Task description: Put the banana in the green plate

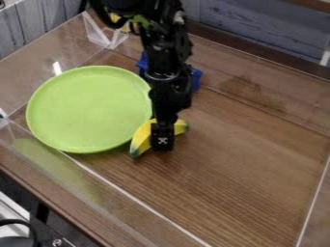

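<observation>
Your hand (162, 141) points straight down with jaws wide, right over the banana (145, 139), which lies on the desk (245, 154) just beside the green plate (84, 106).

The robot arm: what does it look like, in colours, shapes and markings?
The black robot arm is slim and built of boxy segments, with yellow cables or parts near its top. A blue band sits around the wrist. Its black gripper carries a small white cross-like mark.

Arm down, gripper wide open.
I see my black arm (165, 58) standing near vertical, the gripper (164, 140) pointing straight down, fingers spread apart.
</observation>
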{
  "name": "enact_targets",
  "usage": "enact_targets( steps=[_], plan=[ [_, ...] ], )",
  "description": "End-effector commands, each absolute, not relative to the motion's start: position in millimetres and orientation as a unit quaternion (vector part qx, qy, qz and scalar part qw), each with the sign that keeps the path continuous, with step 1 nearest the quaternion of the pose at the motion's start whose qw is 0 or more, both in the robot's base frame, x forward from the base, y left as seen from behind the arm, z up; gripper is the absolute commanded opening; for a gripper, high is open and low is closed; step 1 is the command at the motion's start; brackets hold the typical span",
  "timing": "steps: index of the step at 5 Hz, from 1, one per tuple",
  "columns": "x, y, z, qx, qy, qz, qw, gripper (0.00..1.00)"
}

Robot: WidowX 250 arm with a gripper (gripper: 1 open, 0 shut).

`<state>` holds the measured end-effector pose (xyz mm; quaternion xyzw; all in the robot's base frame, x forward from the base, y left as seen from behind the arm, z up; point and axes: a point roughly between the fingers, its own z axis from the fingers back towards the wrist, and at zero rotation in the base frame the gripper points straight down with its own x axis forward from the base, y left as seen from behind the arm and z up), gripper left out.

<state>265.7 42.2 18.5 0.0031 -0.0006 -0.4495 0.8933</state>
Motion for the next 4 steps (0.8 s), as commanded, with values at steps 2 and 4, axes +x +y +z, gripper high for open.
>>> enact_targets(
  steps=[2, 4],
  plan=[
    [265.2, 57.7, 28.7, 0.008, -0.022, -0.443, 0.896, 0.0],
    [257.3, 67.6, 42.3, -0.004, -0.008, -0.409, 0.912, 0.0]
  ],
)
